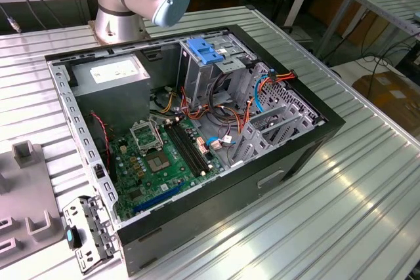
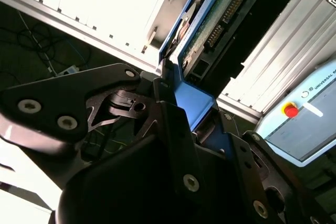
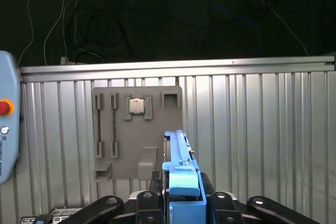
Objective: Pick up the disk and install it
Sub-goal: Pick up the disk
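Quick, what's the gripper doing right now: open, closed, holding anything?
The gripper: closed, holding the disk by its blue-railed end.

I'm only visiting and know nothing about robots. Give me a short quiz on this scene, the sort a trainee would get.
1. True or false: the gripper is closed on the disk, which is off the table.
2. In the exterior view, the computer case is: A) open, its circuit board and cables showing; B) closed with its cover on; C) standing upright on its end.
3. Fill in: in the second wrist view, the round button on the light-blue pendant is coloured ____.
Key: 1 true; 2 A; 3 red.
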Controlling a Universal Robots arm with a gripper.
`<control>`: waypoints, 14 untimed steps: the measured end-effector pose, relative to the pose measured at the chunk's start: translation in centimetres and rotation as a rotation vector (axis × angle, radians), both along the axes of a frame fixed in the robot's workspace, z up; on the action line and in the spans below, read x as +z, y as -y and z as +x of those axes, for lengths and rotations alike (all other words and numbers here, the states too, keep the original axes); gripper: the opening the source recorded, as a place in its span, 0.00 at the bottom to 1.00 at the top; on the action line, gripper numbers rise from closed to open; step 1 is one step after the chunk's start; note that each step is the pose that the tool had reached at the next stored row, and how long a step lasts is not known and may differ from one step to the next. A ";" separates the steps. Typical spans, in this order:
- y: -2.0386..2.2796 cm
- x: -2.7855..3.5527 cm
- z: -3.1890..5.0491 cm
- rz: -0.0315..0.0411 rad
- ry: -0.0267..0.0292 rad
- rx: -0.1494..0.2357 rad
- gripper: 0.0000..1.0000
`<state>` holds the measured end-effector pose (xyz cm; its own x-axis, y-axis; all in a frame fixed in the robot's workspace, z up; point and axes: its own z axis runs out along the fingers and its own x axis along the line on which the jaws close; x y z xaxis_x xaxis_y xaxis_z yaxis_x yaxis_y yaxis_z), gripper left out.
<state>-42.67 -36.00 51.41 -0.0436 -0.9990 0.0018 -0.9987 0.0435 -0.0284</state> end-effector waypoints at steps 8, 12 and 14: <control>0.00 0.00 1.09 0.0000 0.0000 0.000 0.37; 0.00 0.00 1.70 0.0000 0.0000 0.000 0.37; 0.00 0.00 1.98 0.0001 0.0001 0.000 0.37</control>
